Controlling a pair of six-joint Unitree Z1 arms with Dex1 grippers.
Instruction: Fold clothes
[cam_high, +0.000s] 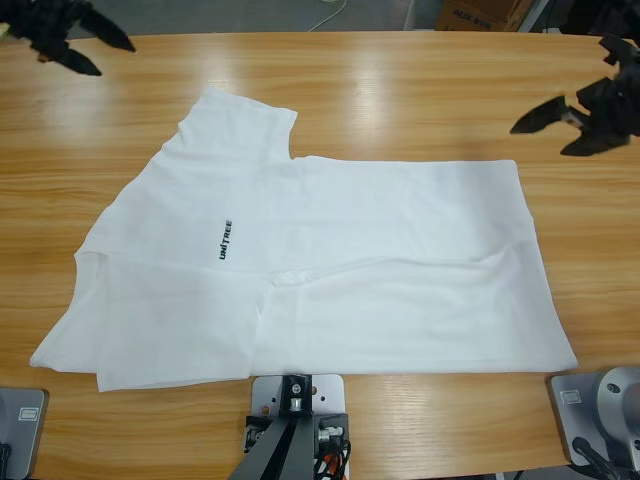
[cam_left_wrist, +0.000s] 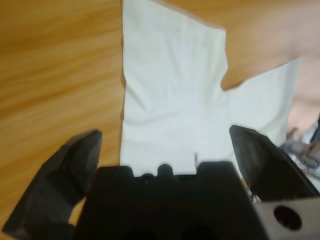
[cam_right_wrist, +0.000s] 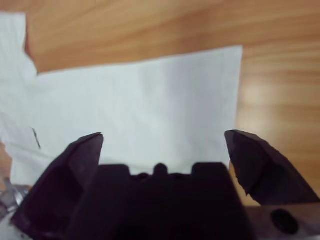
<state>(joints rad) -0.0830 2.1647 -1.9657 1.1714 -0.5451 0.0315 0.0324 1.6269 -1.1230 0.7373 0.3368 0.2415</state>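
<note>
The wooden table (cam_high: 400, 90) runs across the whole high view, its pale grain lying along its length, with soft glare streaks near the middle of the far side. Beyond its far edge a cardboard box (cam_high: 483, 13) with dark printing stands at the top right. Left of the box, a thin pale cable (cam_high: 328, 17) curls over grey floor (cam_high: 250, 15). Both wrist views show the same wood grain at their borders.
</note>
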